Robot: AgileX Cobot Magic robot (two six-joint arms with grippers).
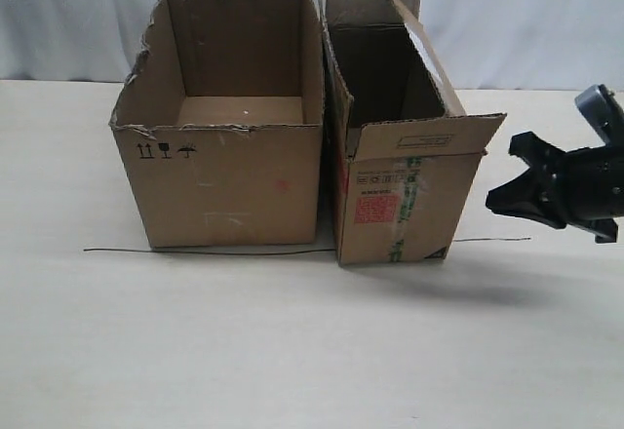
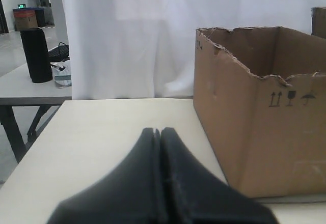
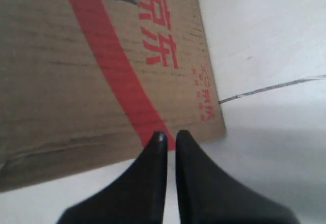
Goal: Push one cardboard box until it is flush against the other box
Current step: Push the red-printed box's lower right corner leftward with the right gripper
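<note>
The narrower carton (image 1: pixel 400 185) with upright flaps, red label and green-printed tape stands right of the wider torn-rimmed box (image 1: pixel 229 156). Their facing walls meet at the top, and a thin sliver of gap shows low at the front. My right gripper (image 1: pixel 497 198) hovers just off the narrow carton's right side, not touching it. In the right wrist view its fingertips (image 3: pixel 169 135) hold nothing, with only a slit between them, and point at the carton's red stripe (image 3: pixel 109 66) near its bottom edge. My left gripper (image 2: pixel 160 131) is shut and empty, well short of the wider box (image 2: pixel 260 117); the exterior view does not show it.
A thin dark line (image 1: pixel 195 252) runs across the tabletop under the boxes' front edges and out to the right (image 3: pixel 270 87). A white curtain hangs behind. Past the table's left edge stands another table with a black cylinder (image 2: pixel 35 56).
</note>
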